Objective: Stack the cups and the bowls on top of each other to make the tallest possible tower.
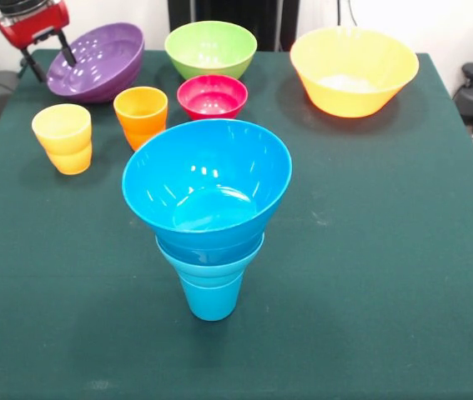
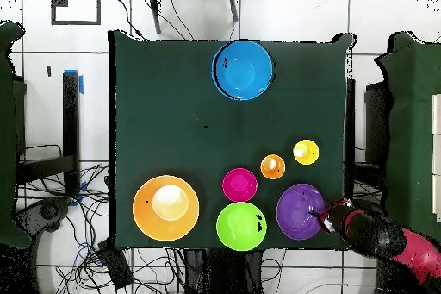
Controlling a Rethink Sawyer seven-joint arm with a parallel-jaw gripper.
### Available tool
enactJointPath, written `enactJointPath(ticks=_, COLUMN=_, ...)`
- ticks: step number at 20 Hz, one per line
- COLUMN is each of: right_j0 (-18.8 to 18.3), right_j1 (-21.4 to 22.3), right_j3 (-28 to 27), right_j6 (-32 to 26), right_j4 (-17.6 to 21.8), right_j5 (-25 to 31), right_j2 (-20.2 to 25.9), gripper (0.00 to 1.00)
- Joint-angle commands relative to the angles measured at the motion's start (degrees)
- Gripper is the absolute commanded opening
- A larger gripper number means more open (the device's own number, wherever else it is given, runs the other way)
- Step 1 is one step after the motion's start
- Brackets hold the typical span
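A tower stands near the table's front: a blue cup (image 1: 211,296) carries a small blue bowl (image 1: 209,254) and a wider blue bowl (image 1: 207,187) on top. The purple bowl (image 1: 98,62) lies tilted at the far left, its left rim low. My gripper (image 1: 59,72) is open and straddles that rim, one finger inside the bowl and one outside. The yellow cup (image 1: 63,137) and orange cup (image 1: 140,115) stand in front of it. In the overhead view the gripper (image 2: 325,215) sits at the purple bowl's (image 2: 298,211) right edge.
A red bowl (image 1: 212,96), a green bowl (image 1: 210,48) and a large yellow-orange bowl (image 1: 353,71) stand along the far side of the green table (image 1: 386,250). The table's left edge runs close to the gripper.
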State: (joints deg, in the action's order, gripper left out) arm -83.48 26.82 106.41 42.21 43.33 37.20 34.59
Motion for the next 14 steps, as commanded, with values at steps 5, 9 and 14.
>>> enactJointPath(ticks=5, right_j0=1.5, right_j1=-0.7, right_j3=0.0, right_j6=2.9, right_j4=2.1, right_j5=-1.9, right_j2=-2.4, gripper=1.0)
enactJointPath(ticks=9, right_j0=1.8, right_j1=-0.8, right_j3=-0.4, right_j6=3.0, right_j4=2.1, right_j5=-1.8, right_j2=-2.4, gripper=1.0)
enactJointPath(ticks=14, right_j0=2.6, right_j1=-0.7, right_j3=-1.2, right_j6=3.1, right_j4=1.4, right_j5=-1.1, right_j2=-1.9, gripper=1.0)
